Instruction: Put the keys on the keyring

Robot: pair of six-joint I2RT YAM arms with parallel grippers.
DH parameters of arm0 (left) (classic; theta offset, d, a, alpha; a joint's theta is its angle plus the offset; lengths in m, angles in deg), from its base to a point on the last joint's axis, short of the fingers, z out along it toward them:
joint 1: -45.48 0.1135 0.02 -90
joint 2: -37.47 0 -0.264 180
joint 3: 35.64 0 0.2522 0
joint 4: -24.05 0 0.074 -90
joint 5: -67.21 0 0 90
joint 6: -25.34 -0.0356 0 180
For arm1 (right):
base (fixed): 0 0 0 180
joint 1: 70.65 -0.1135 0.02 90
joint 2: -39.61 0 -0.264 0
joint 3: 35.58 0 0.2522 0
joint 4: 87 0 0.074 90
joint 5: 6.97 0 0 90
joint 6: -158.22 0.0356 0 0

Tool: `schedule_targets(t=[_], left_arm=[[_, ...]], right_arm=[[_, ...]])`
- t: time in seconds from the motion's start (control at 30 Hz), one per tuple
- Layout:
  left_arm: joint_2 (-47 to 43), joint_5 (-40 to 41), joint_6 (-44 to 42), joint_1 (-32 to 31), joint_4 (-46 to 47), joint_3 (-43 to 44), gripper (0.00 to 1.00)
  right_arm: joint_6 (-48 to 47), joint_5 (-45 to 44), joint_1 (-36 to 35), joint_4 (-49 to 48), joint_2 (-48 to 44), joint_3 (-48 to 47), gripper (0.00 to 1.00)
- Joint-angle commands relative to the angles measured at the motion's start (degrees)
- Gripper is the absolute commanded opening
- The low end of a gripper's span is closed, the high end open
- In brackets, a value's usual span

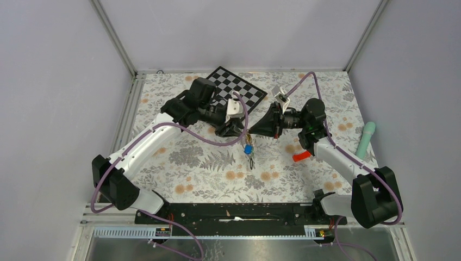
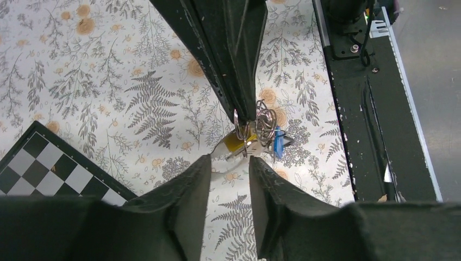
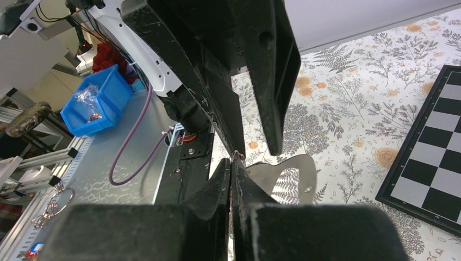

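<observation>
As the left hand (image 2: 229, 160) gapes, the right hand (image 3: 231, 166) clamps keys (image 2: 237, 143) (two tags (image 2: 277, 142): yellow, blue).

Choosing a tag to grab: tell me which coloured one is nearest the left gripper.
The yellow tag, just ahead of the open left gripper; the blue tag hangs further off to the side.

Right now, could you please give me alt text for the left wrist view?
The right claw, pinched shut, holds a bunch of keys with yellow and blue tags just beyond the open left claw. Below lies a floral tablecloth, with a checkerboard corner at lower left.
</observation>
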Motion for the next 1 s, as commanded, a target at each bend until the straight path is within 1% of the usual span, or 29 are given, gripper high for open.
schedule_targets(t=[0.0, 0.13, 0.2, 0.47, 0.73, 0.97], left_arm=[[-0.51, -5.41, -0.65, -0.02, 4.13, -0.68, 0.34], [-0.36, -6.64, -0.54, -0.17, 4.11, -1.03, 0.24], [-0.39, -6.64, -0.59, -0.35, 4.11, -1.22, 0.16], [-0.39, -5.94, 1.03, -1.38, 6.10, -2.43, 0.01], [0.43, -2.28, 1.82, -3.32, 6.98, -1.88, 0.00], [0.41, 3.18, 1.57, -5.84, 7.27, -1.98, 0.00]], right_arm=[[1.50, 1.01, 0.55, -4.34, -0.79, -2.34, 0.00], [1.24, 0.82, 0.72, -4.25, -0.61, -2.05, 0.00], [1.22, 0.68, 0.78, -4.10, -0.52, -2.04, 0.00], [-0.12, -1.04, 0.97, -1.31, -0.52, -2.34, 0.00], [-2.80, -2.90, 1.09, 2.59, -0.41, -2.53, 0.00], [-3.85, -4.05, 1.09, 4.17, -0.27, -2.75, 0.00]])
